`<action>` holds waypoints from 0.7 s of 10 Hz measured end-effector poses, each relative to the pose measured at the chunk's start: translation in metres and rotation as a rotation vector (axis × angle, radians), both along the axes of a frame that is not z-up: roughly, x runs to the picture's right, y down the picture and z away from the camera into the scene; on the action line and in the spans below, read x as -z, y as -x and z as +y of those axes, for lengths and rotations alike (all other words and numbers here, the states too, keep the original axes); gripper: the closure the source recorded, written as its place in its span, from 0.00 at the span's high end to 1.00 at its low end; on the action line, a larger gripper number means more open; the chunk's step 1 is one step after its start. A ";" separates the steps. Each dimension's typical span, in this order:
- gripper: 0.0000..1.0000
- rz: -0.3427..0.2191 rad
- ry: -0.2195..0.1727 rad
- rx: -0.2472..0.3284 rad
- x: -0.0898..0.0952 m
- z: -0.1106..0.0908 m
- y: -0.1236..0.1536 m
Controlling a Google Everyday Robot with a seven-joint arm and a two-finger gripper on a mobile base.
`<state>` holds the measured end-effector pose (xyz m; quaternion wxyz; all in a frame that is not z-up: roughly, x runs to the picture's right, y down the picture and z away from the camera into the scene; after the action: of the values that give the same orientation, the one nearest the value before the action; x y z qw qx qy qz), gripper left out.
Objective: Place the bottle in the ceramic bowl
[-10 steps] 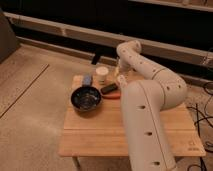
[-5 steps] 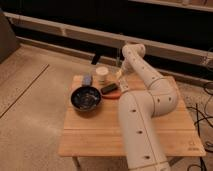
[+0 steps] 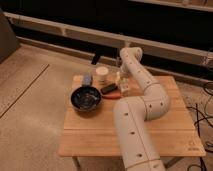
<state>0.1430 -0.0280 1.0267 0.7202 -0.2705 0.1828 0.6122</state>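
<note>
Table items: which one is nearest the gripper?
The slim whitish bottle, at the gripper right of the black-and-orange item; cream cup and black bowl stand farther left.

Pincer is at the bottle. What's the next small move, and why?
Probably secure the bottle, then lift it slightly: the pincer sits right at it on the table's far side, and the ceramic bowl lies image-left, past the black-and-orange item.

High oblique view; gripper [image 3: 121,81] mid-frame
</note>
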 end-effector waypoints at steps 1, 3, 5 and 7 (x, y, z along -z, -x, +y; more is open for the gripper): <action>0.35 0.004 -0.004 0.007 -0.001 -0.001 -0.002; 0.15 0.019 -0.026 0.013 0.000 -0.009 -0.008; 0.00 0.030 -0.042 0.000 0.002 -0.016 -0.011; 0.00 0.030 -0.070 -0.003 0.004 -0.027 -0.010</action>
<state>0.1534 -0.0552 1.0224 0.7254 -0.2359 0.1717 0.6234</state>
